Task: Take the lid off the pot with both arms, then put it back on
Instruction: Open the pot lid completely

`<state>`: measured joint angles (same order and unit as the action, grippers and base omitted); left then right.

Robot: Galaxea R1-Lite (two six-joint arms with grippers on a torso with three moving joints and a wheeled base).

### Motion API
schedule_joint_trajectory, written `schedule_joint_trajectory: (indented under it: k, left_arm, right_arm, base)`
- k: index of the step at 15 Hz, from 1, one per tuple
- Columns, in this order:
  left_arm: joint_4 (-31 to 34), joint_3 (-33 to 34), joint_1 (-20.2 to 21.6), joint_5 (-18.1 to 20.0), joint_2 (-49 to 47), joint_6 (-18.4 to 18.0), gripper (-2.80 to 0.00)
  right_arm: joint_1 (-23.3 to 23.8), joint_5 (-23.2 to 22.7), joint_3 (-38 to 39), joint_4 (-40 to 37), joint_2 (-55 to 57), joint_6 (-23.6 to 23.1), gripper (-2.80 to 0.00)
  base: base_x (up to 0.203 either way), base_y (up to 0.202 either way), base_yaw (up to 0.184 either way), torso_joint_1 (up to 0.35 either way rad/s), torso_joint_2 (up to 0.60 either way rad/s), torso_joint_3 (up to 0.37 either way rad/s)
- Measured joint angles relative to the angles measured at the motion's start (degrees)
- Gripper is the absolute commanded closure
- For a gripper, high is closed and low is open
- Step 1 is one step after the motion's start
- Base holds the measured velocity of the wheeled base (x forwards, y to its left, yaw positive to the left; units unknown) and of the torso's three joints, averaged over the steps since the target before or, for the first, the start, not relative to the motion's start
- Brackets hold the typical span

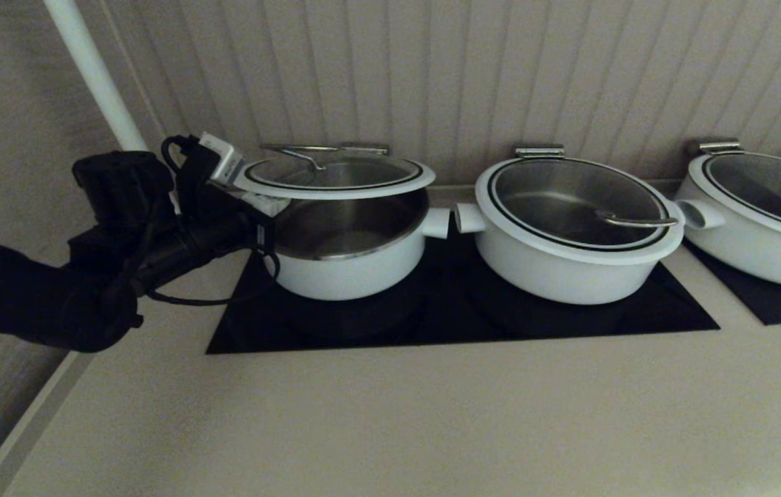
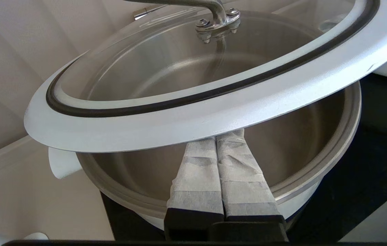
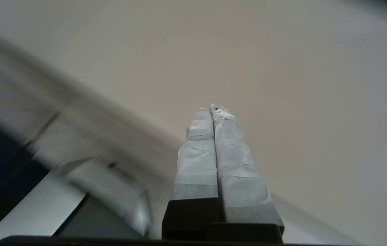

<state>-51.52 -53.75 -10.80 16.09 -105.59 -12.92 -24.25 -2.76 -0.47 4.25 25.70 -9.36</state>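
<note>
The lid is raised above the pot, leaving an open gap over the pot's steel lining. My left gripper is at the pot's left side. In the left wrist view its whitish-wrapped fingers are pressed together, with their tips under the lid's white rim, over the pot's inside. The fingers clamp nothing between them. The lid's steel handle is free. My right gripper is shut and empty over the beige counter, out of the head view.
A wider white pot with its lid on stands right beside the small pot, handles nearly touching. A third pot is at the far right. All sit on black cooktops against the panelled wall. Beige counter lies in front.
</note>
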Motion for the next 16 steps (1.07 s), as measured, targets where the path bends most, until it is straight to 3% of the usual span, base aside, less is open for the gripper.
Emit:
schedule_joint_trajectory:
  k: [3,16]
  left_arm:
    - [-0.02,0.00,0.00,0.00,-0.09,-0.06,0.00]
    - [0.00,-0.29,0.00,-0.02,0.06,0.02,0.00]
  right_arm:
    - [-0.15,-0.81,-1.09,-9.13,-7.25,3.02,0.00]
    - [-0.14,-0.81,-1.21,-9.24,-10.29,2.97,0.00]
  base:
    - [0.000,0.000,0.000,0.000,0.00,0.000]
    - [0.000,0.000,0.000,0.000,0.00,0.000]
